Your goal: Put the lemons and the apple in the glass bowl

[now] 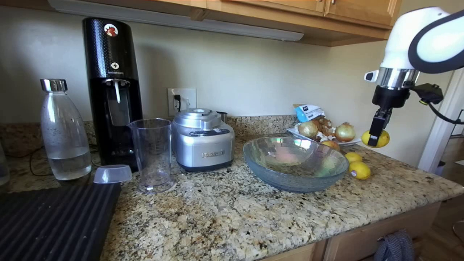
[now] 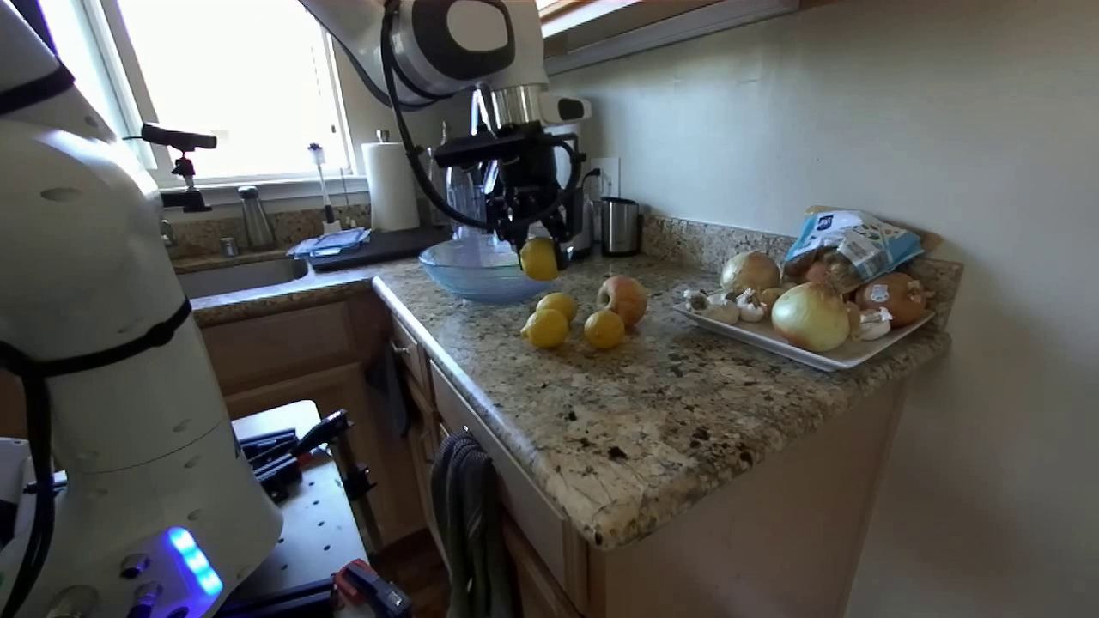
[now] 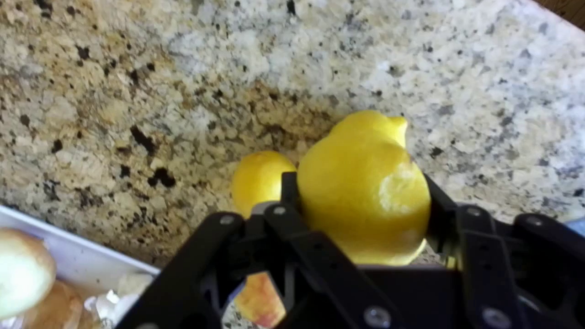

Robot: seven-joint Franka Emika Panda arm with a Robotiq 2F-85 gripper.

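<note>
One lemon [image 2: 539, 259] is clasped by the gripper [image 3: 358, 192] above the counter [image 2: 652, 429], outside the rim of the glass bowl [image 1: 295, 182]. Near the bowl, three further lemons [image 2: 545, 328] and the apple [image 2: 625, 299] are clustered, separated by open counter from its end edge [image 2: 764, 452], more narrowly from the onion tray [image 3: 84, 256].

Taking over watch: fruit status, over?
Gripper closed on lemon, aloft. Three lemons, apple on counter, outside glass bowl. Bowl rim likely needs clearing.

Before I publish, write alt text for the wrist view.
Gripper holding a yellow lemon above a speckled counter, with more lemons and part of the apple behind it. Lower left, an onion sits on a white tray.
</note>
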